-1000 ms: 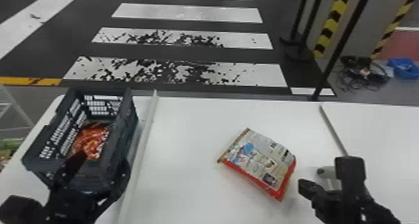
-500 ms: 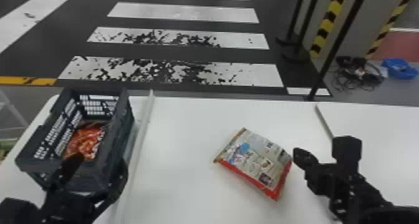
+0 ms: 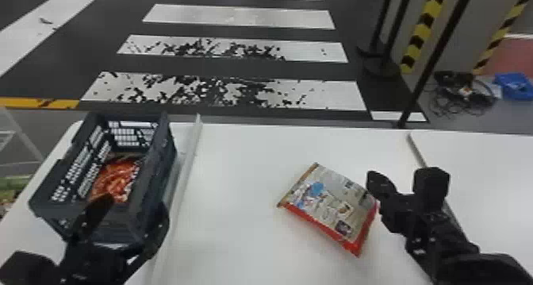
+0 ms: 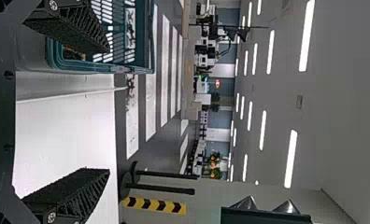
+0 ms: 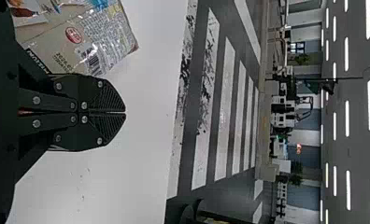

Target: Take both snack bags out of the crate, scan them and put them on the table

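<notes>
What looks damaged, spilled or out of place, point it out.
Beyond the table, the nearest white floor stripe is patchy, its paint seemingly worn, and cables lie in a loose tangle at far right. The snack bag on the table lies aslant but looks intact.

Ceiling strip lights (image 4: 291, 158) glare at me; my tabletop (image 3: 238, 224) is bright, the crate (image 3: 160, 173) toward nine o'clock dimmer inside.
</notes>
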